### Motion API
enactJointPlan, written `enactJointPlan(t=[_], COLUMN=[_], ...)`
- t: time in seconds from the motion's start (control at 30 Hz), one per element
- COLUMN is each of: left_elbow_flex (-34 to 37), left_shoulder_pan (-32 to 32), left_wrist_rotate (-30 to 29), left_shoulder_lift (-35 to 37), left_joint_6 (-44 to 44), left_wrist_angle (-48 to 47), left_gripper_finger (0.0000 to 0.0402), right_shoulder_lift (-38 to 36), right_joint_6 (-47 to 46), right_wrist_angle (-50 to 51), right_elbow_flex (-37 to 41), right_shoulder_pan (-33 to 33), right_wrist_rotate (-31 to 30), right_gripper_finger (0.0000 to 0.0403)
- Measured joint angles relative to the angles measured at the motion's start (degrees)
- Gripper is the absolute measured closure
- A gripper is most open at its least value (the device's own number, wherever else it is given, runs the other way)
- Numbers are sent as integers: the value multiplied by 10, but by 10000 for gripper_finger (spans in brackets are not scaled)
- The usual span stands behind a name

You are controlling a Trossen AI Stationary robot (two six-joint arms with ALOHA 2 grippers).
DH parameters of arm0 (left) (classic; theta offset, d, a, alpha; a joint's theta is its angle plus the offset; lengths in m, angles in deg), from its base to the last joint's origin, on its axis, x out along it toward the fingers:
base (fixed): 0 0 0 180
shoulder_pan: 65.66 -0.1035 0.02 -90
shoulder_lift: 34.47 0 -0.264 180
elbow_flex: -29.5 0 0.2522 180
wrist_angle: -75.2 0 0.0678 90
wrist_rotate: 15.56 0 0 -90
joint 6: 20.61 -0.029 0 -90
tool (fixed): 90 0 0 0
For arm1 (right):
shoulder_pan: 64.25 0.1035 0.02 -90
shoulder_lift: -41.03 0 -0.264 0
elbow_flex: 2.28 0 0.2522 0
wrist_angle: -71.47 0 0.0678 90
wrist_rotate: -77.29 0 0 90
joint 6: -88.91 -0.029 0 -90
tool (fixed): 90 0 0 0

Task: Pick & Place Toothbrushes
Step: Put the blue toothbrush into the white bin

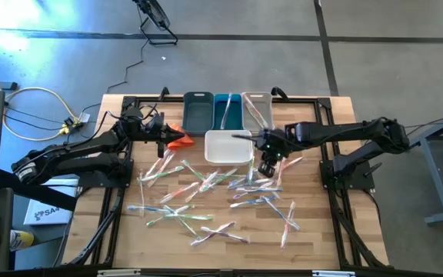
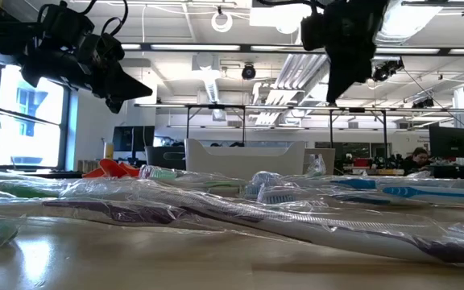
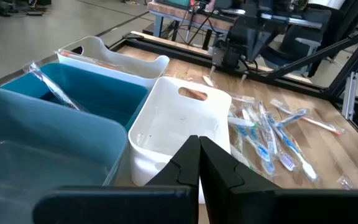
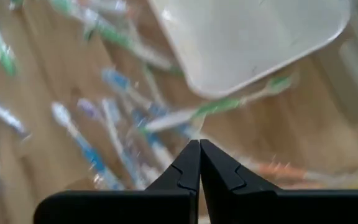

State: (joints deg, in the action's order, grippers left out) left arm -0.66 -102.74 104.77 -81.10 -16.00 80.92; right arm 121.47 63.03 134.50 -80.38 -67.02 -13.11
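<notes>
your toothbrushes (image 1: 206,192) lie scattered flat across the table (image 1: 321,231), long axes pointing every which way, a few standing tilted in the far bins (image 1: 228,111). your right gripper (image 1: 266,168) hovers over them beside the white bin (image 1: 228,146), jaws closed and empty; your left gripper (image 1: 162,138) hangs near the orange cloth (image 1: 177,137), jaws closed too.

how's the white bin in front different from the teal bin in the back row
The white bin sits alone in front of the row and looks empty; the teal bin stands in the back row between a grey-blue and a clear bin and already holds a wrapped toothbrush. Both are open-topped, rectangular and similar in size.
</notes>
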Motion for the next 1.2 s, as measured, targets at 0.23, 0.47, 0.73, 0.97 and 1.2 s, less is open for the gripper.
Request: enactJointPlan(t=[0.23, 0.47, 0.73, 0.97, 1.2], left_elbow_flex=[0, 0, 0, 0, -1], left_shoulder_pan=[0, 0, 0, 0, 0], left_wrist_rotate=[-2, -42, -119, -186, -205], left_shoulder_lift=[0, 0, 0, 0, 0], left_joint_6=[-3, -3, -4, -4, -4], left_wrist_angle=[0, 0, 6, 26, 42], left_gripper_finger=[402, 402, 402, 402, 402], right_shoulder_lift=[0, 0, 0, 0, 0], right_joint_6=[-123, -184, -277, -336, -394], right_wrist_angle=[40, 41, 46, 63, 75], right_elbow_flex=[0, 0, 0, 0, 0], right_shoulder_pan=[34, 68, 115, 163, 190], right_wrist_rotate=[23, 24, 34, 54, 83], right_gripper_finger=[400, 400, 400, 400, 400])
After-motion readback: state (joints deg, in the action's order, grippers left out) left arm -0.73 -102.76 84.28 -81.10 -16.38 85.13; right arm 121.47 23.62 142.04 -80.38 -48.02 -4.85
